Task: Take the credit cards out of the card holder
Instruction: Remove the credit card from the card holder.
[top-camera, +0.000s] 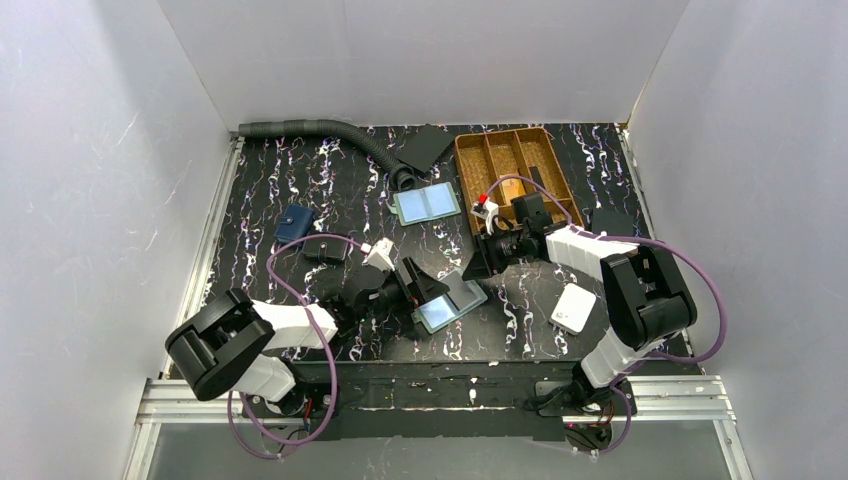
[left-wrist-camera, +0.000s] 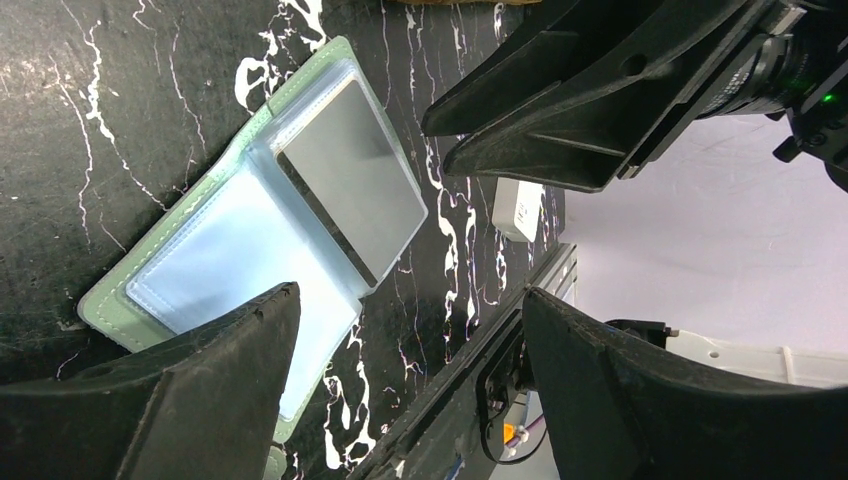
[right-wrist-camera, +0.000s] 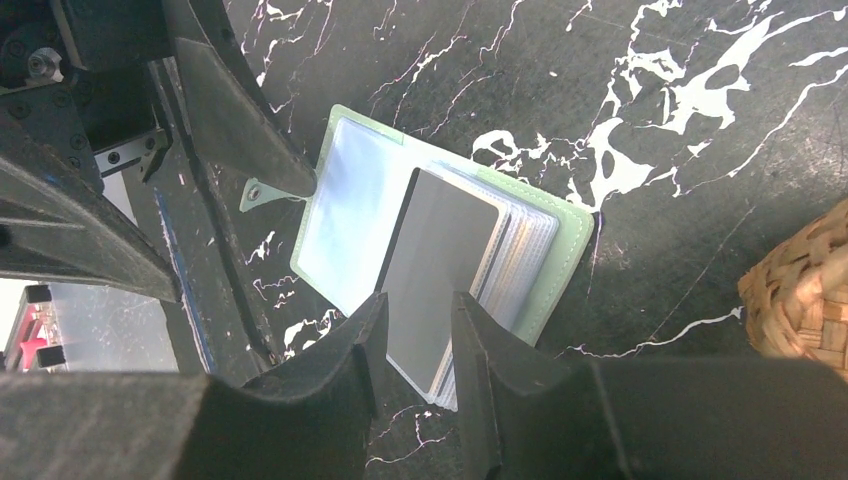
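The card holder (top-camera: 437, 312) lies open on the black marbled table between my two grippers, green-edged with a pale-blue panel. It also shows in the left wrist view (left-wrist-camera: 110, 310) and the right wrist view (right-wrist-camera: 565, 260). A grey credit card (right-wrist-camera: 435, 270) lies on its stack of clear sleeves, also seen from the left wrist (left-wrist-camera: 350, 175). My right gripper (right-wrist-camera: 418, 305) hovers over the card's near end, jaws a narrow gap apart, not holding it. My left gripper (left-wrist-camera: 407, 295) is wide open at the holder's tab side, empty.
A second open holder with two pale-blue panels (top-camera: 427, 203) lies further back. A wicker tray (top-camera: 505, 165) stands at the back right, a white box (top-camera: 573, 308) at the front right, a dark blue wallet (top-camera: 293, 224) at the left, a grey hose (top-camera: 310, 128) at the back.
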